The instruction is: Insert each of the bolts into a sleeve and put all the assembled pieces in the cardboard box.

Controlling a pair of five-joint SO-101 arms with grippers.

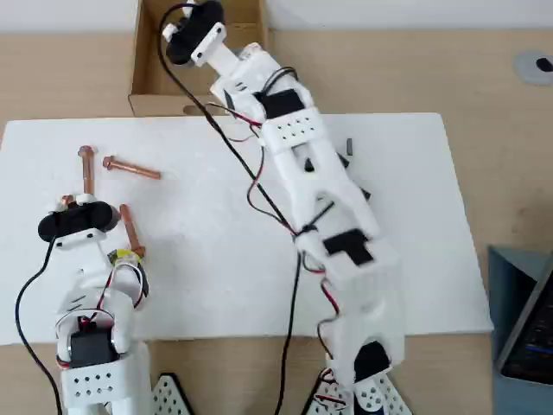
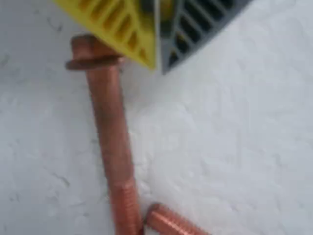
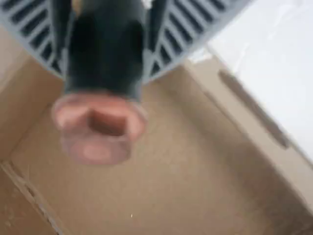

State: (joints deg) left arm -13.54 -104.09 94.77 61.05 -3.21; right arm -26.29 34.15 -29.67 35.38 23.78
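Observation:
My right gripper (image 3: 105,44) is shut on an assembled piece, a black sleeve (image 3: 105,63) with a copper bolt head (image 3: 98,127) sticking out of its end. It hangs over the inside of the cardboard box (image 3: 210,161). From above, that arm stretches across the mat to the cardboard box (image 1: 145,60), with its gripper (image 1: 194,30) above the opening. My left gripper (image 2: 157,63) is shut, its yellow and grey tips meeting just beside the head of a copper bolt (image 2: 110,137) lying on the white mat. Loose bolts (image 1: 131,168) lie ahead of the left gripper (image 1: 76,220).
A second bolt's threaded end (image 2: 171,223) lies close to the first. Another bolt (image 1: 130,229) rests beside the left arm. A small dark piece (image 1: 350,145) lies on the white mat (image 1: 199,259) by the right arm. A laptop (image 1: 523,328) stands at the right edge.

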